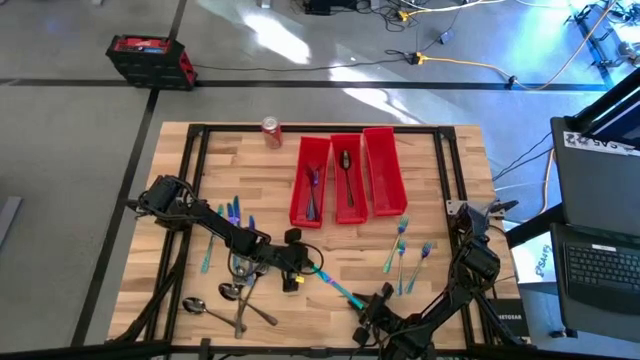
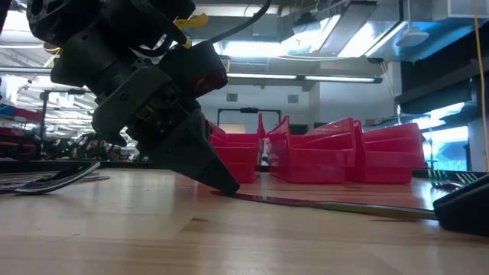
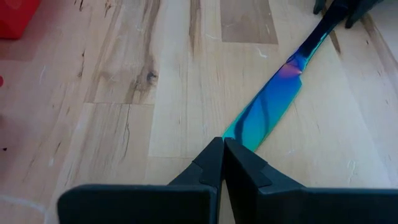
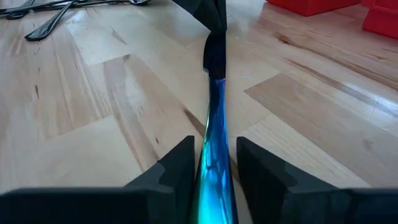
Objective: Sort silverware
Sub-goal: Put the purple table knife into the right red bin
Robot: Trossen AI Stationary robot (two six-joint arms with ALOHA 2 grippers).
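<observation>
Iridescent knife (image 1: 335, 282) lies flat on the surface around 6 o'clock. The left gripper (image 3: 222, 163) is pressed together, pinning its blade tip, while the right gripper (image 4: 214, 167) straddles the handle, part-spread and not yet pinching. I'd keep the tip pinned so the knife can't skate, then squeeze square on the handle.

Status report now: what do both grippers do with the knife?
Left gripper shut on one end of the knife, low on the table. Right gripper straddles the other end, jaws not yet touching. Nothing in the way.
</observation>
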